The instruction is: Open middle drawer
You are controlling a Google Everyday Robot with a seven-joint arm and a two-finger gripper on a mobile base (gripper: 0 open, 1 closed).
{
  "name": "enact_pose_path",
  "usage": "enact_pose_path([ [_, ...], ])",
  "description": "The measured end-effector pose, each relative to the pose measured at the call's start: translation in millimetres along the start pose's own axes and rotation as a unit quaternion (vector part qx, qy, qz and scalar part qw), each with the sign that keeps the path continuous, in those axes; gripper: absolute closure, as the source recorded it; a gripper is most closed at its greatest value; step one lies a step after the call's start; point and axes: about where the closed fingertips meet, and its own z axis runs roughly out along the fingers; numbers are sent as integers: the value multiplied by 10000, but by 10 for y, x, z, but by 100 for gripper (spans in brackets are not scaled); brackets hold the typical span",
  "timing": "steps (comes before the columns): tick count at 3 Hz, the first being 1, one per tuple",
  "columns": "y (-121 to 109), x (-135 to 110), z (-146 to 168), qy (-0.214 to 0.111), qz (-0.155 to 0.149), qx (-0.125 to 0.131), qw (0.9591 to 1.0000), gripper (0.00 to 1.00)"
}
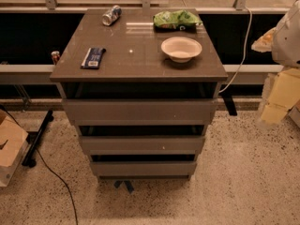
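The taupe-grey cabinet (140, 55) stands in the middle of the camera view with three flat, handleless fronts. The middle drawer (140, 144) is the second front, below the taller top front (140, 110) and above the narrower lowest front (143, 168). Its interior does not show; only a dark gap lies above it. My arm comes in at the right edge, and my gripper (280, 97) hangs there as a pale beige shape, to the right of the cabinet and apart from every drawer front.
On the cabinet top lie a tipped can (111, 15), a green snack bag (177, 19), a white bowl (181, 48) and a dark blue bar (93, 57). A cardboard box (9, 144) and a black stand (37, 137) sit on the floor at left. A white cable (241, 55) hangs at right.
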Motion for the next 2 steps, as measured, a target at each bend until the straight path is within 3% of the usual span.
enact_pose_path([
  [2, 14, -7, 95, -164, -82, 119, 9998, 0],
])
